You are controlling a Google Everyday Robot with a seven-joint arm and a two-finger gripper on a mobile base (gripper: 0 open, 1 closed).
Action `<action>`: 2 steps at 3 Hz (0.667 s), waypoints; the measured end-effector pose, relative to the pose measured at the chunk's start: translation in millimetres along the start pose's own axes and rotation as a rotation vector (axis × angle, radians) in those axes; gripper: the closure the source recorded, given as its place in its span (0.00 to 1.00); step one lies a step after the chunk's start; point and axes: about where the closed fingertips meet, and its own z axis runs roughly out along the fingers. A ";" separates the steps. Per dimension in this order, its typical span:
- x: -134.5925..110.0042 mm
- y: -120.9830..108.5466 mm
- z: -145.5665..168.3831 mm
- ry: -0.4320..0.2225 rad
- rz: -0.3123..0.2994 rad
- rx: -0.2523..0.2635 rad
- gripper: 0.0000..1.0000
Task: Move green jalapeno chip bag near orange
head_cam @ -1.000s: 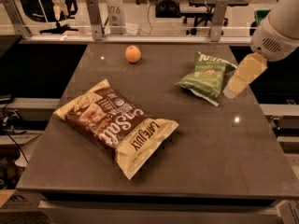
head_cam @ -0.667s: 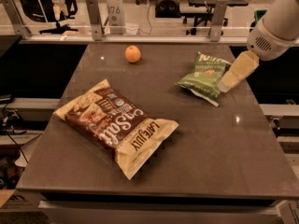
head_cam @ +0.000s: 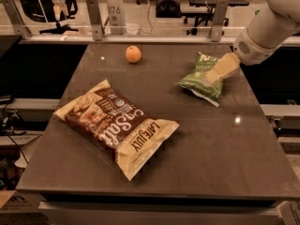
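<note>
The desk (head_cam: pixel 211 153) is a dark flat top seen from its near edge. Nearest the camera, on the left-centre of the desk, lies a large brown-and-cream "Late July" bag (head_cam: pixel 117 125), flat and set diagonally.

Farther back, on the right side, the green jalapeno chip bag (head_cam: pixel 196 81) lies flat on the desk, its pale sealed edge toward the near side. The pincer (head_cam: pixel 213 75) comes in from the right on the white arm (head_cam: pixel 267 29) and sits over the upper right part of this bag, at or just above its surface. Whether the pincer is open, closed or gripping the bag cannot be told from this view.

Farther still, near the far edge and left of centre, the orange (head_cam: pixel 133 54) rests alone, well apart from the green bag.

Task status: the approach to the bag appears complete or nearly so. Not yet done: a confirmed grasp, the transfer leftward and toward the far edge, and release beside the orange.

Obstructions: the desk surface between the green bag and the orange is bare. The "Late July" bag lies nearer the camera, off that line. Metal rail posts (head_cam: pixel 95 18) stand just beyond the far edge, behind the orange.
</note>
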 end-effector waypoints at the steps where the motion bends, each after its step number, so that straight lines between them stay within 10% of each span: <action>1: -9.2 8.7 20.5 0.000 0.056 -0.020 0.00; 2: -18.3 23.5 32.9 0.004 0.062 -0.040 0.00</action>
